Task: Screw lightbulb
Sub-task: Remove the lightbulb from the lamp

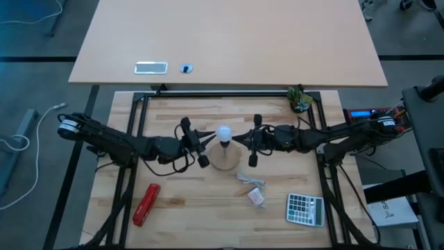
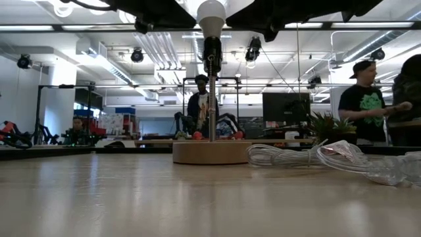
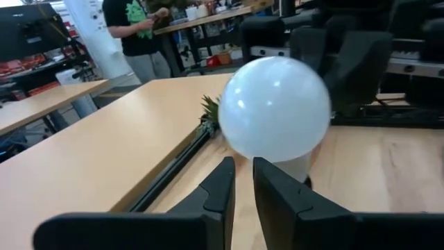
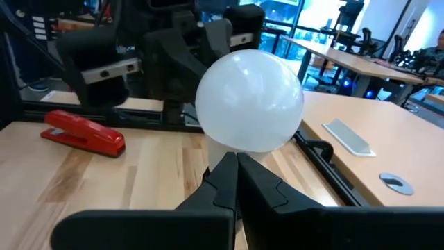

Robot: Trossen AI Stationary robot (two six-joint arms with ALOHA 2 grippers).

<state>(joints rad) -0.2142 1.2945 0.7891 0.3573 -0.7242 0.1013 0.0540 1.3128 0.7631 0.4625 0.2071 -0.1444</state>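
Two dark arms reach in from opposite sides over the pale butcher-block wooden table (image 1: 187, 208) and meet at its middle, where a round light-wood disc base (image 1: 225, 160) carries a thin upright stem with a black socket (image 2: 211, 52) on top. From the level view the small white frosted round lightbulb (image 1: 224, 132) sits upright at the very top of that socket, its narrow neck down in it, well above the table surface. The left gripper (image 3: 243, 182) is just beside the bulb on the left arm's side, below the globe at neck height; its two dark fingers stand a narrow slit apart, and whether they pinch the neck cannot be told, since the globe hides the contact. The right gripper (image 4: 236, 173) faces it from the other side, fingers pressed together with no gap, their tips under the globe near the neck and clamping nothing visible. On the near half of the table lie a red stapler (image 1: 146, 203) toward the left arm's side, a grey calculator (image 1: 305, 209) toward the right arm's side, a coiled white cord (image 2: 283, 155) beside the disc, and a small pinkish-white packet (image 1: 257, 197). A small green spiky plant (image 1: 300, 98) stands at the far right corner.
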